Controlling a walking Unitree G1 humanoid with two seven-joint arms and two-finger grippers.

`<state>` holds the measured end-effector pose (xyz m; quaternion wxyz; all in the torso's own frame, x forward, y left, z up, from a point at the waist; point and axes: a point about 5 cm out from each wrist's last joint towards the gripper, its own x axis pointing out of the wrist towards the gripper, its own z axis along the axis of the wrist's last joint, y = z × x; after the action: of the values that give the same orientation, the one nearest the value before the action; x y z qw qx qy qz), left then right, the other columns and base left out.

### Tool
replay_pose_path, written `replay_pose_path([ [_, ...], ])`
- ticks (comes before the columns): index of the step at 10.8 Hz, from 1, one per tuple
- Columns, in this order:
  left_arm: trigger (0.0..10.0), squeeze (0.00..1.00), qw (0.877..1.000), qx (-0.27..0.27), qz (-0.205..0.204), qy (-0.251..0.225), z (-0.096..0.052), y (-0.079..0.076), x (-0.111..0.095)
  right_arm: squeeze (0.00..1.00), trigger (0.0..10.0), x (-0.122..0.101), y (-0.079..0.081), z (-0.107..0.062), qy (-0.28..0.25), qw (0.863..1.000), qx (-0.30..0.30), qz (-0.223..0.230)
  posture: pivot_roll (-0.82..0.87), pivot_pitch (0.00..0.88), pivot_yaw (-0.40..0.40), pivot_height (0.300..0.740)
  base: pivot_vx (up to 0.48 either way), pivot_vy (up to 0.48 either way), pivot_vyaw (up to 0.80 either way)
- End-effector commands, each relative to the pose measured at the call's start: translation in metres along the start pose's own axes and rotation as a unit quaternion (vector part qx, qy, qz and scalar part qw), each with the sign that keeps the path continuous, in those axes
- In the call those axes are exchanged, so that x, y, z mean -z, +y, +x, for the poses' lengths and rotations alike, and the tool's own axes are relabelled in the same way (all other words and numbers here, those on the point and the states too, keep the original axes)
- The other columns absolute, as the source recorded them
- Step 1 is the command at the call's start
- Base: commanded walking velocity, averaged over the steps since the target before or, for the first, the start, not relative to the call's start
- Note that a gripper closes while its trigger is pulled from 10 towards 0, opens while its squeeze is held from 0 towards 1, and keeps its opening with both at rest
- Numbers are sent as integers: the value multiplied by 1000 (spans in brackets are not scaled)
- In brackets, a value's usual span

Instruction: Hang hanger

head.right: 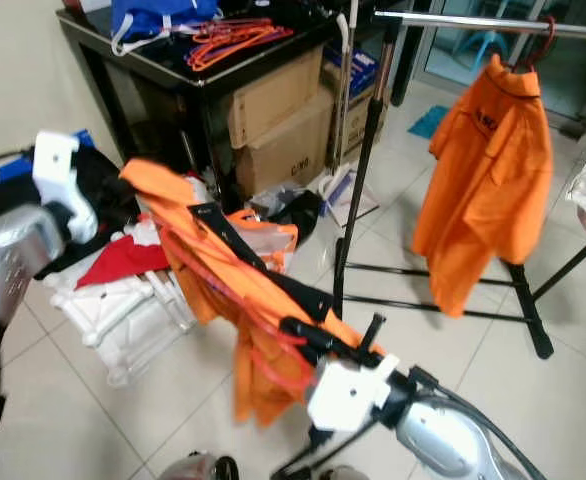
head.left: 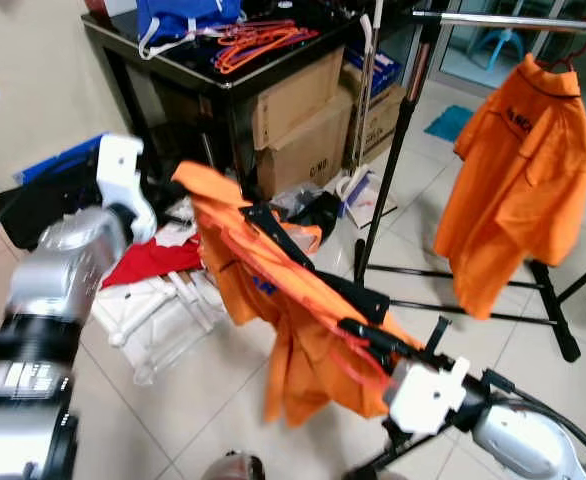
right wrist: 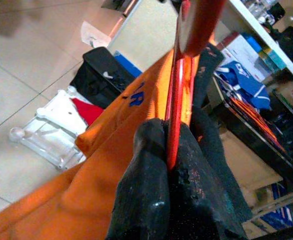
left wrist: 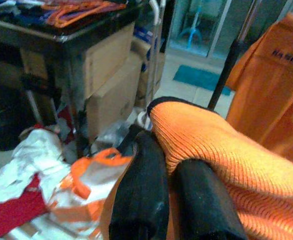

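My right gripper (right wrist: 169, 150) is shut on a red hanger (right wrist: 177, 95) that carries an orange shirt (head.left: 303, 330) with a black collar. The shirt stretches across the middle of the eye views, from my right gripper (head.left: 363, 332) at the lower right up to its shoulder end beside my left wrist. In the left wrist view my left gripper (left wrist: 165, 155) has its two black fingers closed with orange shirt fabric (left wrist: 221, 145) pinched between them. The clothes rack's metal rail (head.left: 513, 20) runs along the upper right, and a second orange shirt (head.left: 523, 170) hangs from it on a red hanger.
The rack's black upright (head.left: 393, 150) and floor legs (head.left: 453, 292) stand just beyond the held shirt. Behind is a black table (head.left: 173, 60) with orange hangers (head.left: 263, 40), and cardboard boxes (head.left: 298, 120) under it. A white plastic frame (head.left: 153, 310), red cloth (head.left: 153, 260) and a black bag (head.left: 43, 200) lie on the floor at left.
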<state>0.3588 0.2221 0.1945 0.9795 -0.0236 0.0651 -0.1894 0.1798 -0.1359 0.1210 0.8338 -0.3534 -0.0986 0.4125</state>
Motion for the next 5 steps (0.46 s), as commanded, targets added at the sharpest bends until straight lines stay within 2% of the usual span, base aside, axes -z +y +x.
replay_pose_path([
  [1, 0, 0, 989, -102, 9, -106, -20, 37, -53, 0, 10000, 23, 11, -17, 69, 997, -38, 22, -28, 78, 44, 740, 0, 0, 0],
  [3, 0, 0, 995, -59, 13, -75, -1, 16, -33, 0, 10000, 9, -5, -6, 15, 996, 33, 76, -30, 71, 44, 740, 0, 0, 0],
  [5, 0, 0, 999, -9, 3, -41, 7, -13, -4, 0, 10000, -9, -28, 7, -40, 976, 136, 164, -36, 65, 46, 740, 0, 0, 0],
])
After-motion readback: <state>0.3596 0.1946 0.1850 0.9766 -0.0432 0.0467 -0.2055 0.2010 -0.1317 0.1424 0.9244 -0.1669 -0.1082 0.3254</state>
